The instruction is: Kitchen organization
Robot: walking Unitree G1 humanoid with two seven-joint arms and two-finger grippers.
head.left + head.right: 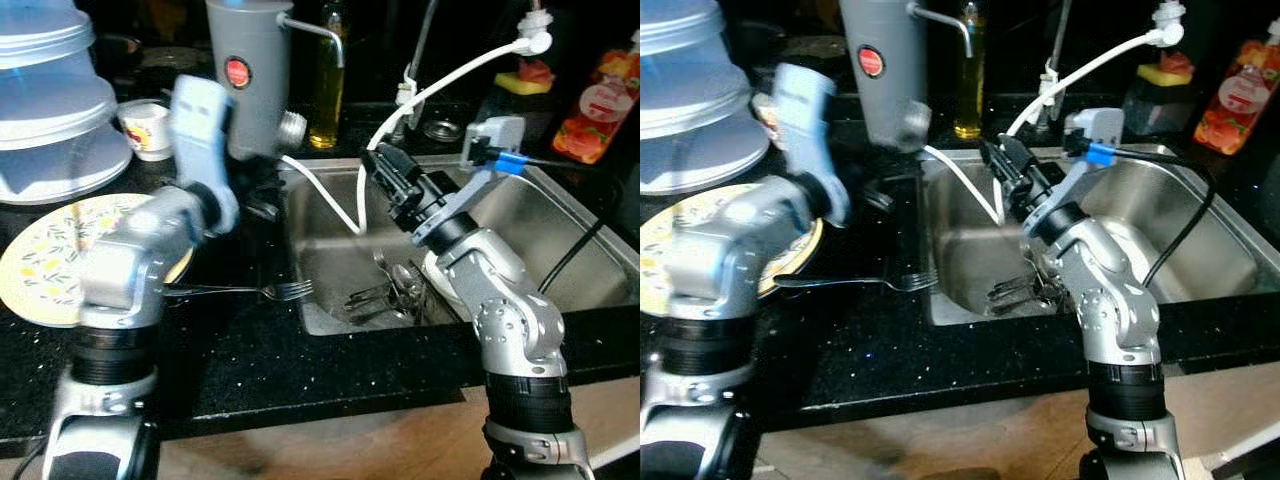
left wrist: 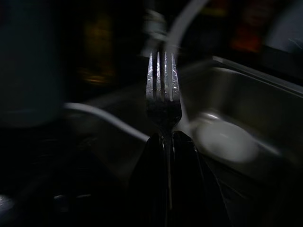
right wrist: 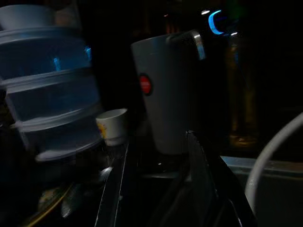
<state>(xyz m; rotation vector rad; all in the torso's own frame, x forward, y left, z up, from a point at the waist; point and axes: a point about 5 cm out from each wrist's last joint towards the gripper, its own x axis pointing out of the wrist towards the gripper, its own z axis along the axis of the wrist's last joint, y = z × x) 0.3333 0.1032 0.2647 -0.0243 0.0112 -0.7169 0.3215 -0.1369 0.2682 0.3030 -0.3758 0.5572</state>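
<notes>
A silver fork (image 1: 285, 290) lies on the black counter, tines at the left rim of the steel sink (image 1: 570, 215). In the left wrist view my left gripper (image 2: 165, 142) is shut on another fork's handle, tines aimed toward the sink. My right gripper (image 1: 375, 160) hovers over the sink's back left corner beside a white hose (image 1: 335, 205). Its fingers (image 3: 199, 175) stand apart with nothing between them. More cutlery (image 1: 385, 292) and a white plate (image 1: 437, 280) lie in the sink.
A yellow-patterned plate (image 1: 40, 260) lies on the counter at left, under my left arm. Stacked clear containers (image 1: 50, 100), a small cup (image 1: 148, 128), a grey jug (image 1: 250, 70) and an oil bottle (image 1: 328, 90) stand behind. A red bottle (image 1: 600, 105) stands at back right.
</notes>
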